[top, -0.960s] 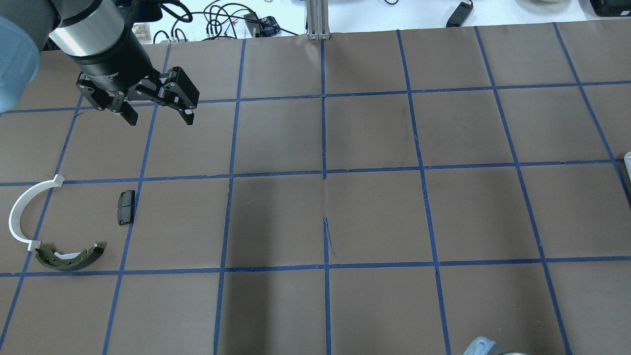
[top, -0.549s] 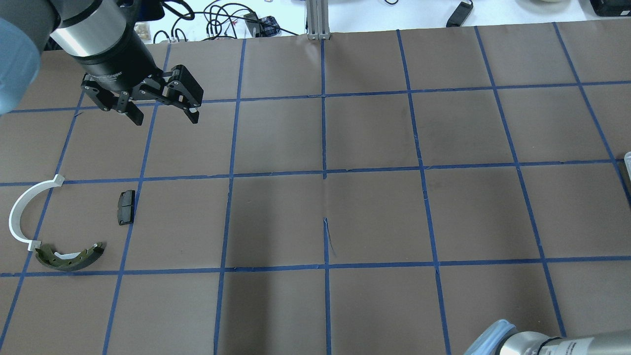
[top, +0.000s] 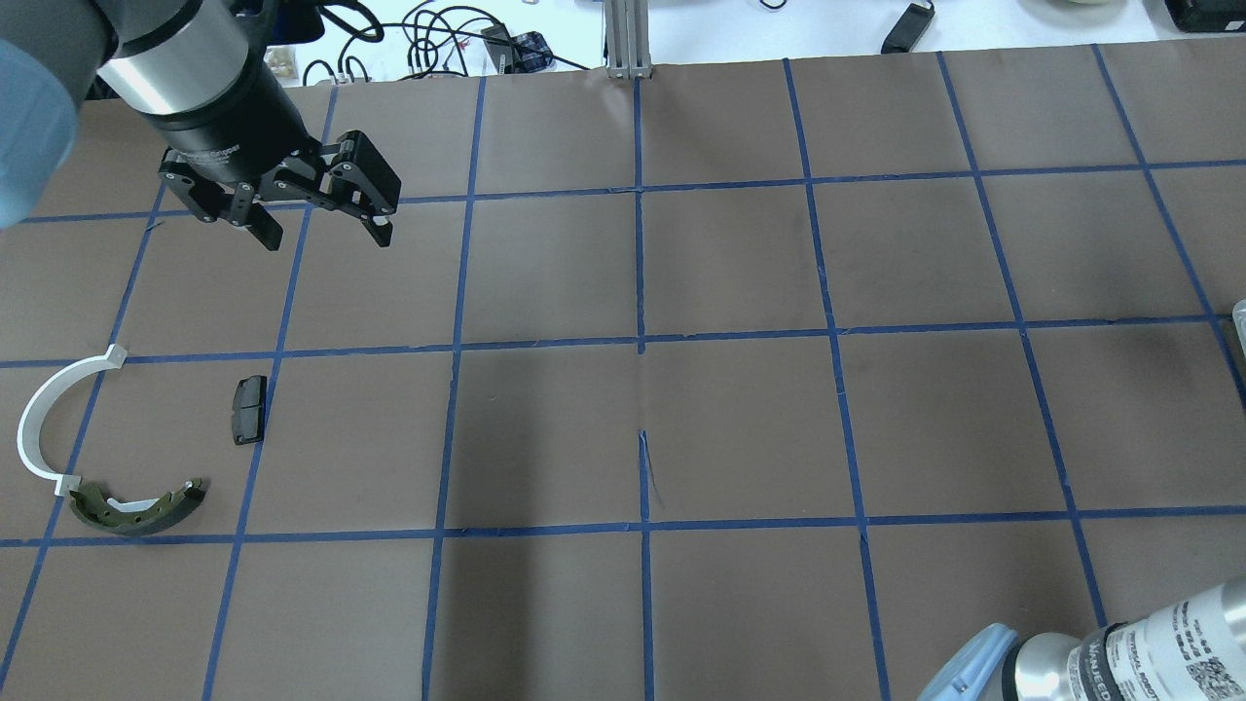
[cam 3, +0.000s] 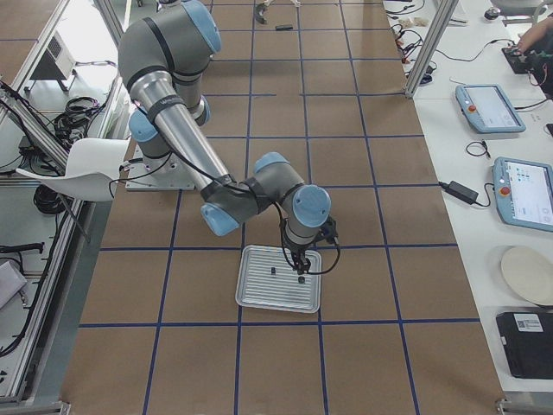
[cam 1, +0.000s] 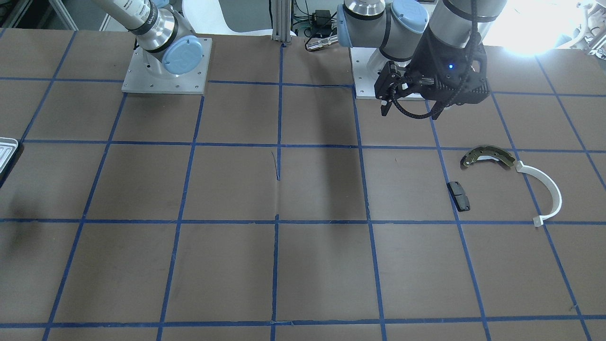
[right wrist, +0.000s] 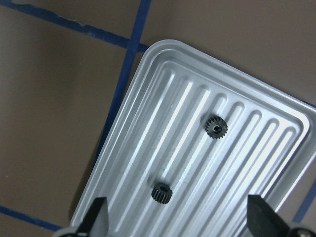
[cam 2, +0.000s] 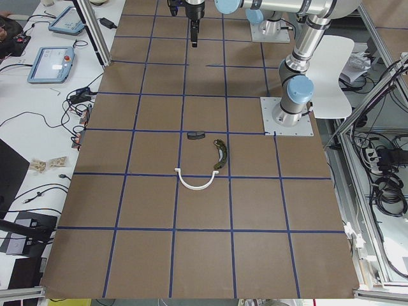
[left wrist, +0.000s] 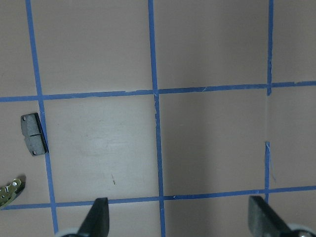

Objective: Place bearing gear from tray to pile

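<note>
- my right claw [right wrist: 180, 223] hangs over the tray [right wrist: 148, 98] at the right end of the surface [top: 740, 419], fingers spread wide, gripping nothing.
- two small black gears lie apart on the tray's ribs: first gear [right wrist: 215, 127], and second gear [right wrist: 161, 193] nearer my claw.
- my left claw [top: 324, 236] is wide open and empty, beyond the pile [cam 1: 487, 155].
- pile, far left: olive shoe [top: 136, 508], white arc [top: 44, 414] just beside it, black pad [top: 248, 410] apart.
</note>
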Robot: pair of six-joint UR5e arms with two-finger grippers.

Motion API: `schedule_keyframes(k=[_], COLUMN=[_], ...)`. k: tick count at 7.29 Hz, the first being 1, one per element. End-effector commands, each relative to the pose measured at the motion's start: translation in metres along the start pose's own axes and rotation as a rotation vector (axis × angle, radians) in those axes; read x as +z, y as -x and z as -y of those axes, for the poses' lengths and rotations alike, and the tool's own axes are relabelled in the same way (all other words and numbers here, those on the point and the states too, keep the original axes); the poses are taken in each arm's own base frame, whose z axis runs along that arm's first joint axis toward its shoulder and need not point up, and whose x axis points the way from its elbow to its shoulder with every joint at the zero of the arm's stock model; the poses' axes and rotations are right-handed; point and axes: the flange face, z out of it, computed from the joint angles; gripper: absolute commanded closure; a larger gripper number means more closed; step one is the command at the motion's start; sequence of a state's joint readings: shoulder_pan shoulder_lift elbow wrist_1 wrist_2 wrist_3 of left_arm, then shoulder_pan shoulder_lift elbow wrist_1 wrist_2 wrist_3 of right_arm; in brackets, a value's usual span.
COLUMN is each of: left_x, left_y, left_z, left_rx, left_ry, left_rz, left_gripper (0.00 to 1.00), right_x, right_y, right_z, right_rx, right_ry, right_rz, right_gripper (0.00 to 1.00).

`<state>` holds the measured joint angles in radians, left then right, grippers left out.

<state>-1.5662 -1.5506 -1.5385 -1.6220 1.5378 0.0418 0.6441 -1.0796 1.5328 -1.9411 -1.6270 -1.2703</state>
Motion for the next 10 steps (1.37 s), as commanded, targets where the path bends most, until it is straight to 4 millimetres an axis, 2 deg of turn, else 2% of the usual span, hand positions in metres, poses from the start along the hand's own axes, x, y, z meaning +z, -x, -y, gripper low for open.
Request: schedule_keyframes(k=[1,2,3,6,7,8,9,10], left_x=[0.001,0.001,0.002,0.013,0.013,0.013,0.013,0.013], left_y=[0.000,0.000,0.000,-0.001,-0.001,-0.001,0.000,-0.001], left_z=[0.001,0.001,0.000,-0.008,-0.008,-0.008,-0.008,-0.008], left_rx=[0.001,0.000,-0.001,0.002,0.002,0.005,0.005,0.007], left_ry=[0.001,0.003,0.006,0.021,0.021,0.021,0.021,0.021], left_rz=[-0.001,-0.001,-0.001,-0.003,-0.003,-0.003,-0.003,-0.002], left_gripper=[0.00,0.00,0.00,0.00,0.00,0.00,0.00,0.00], right_x=[0.053,0.063,0.072,0.089,0.089,0.088,0.088,0.088], right_y=[0.002,0.007,0.001,0.013,0.012,0.011,0.010,0.010], right_z=[0.001,-0.007,-0.028,-0.037,-0.037,-0.037,-0.042,-0.043], right_rx=[-0.006,-0.002,0.010,0.002,0.004,0.001,0.001,0.004], right_ry=[0.002,0.000,0.000,0.011,0.004,0.006,0.055,0.069], right_rz=[0.001,-0.015,-0.011,0.017,-0.013,-0.015,-0.027,-0.029], right_gripper=[0.05,0.05,0.05,0.13,0.22,0.48,0.85,1.00])
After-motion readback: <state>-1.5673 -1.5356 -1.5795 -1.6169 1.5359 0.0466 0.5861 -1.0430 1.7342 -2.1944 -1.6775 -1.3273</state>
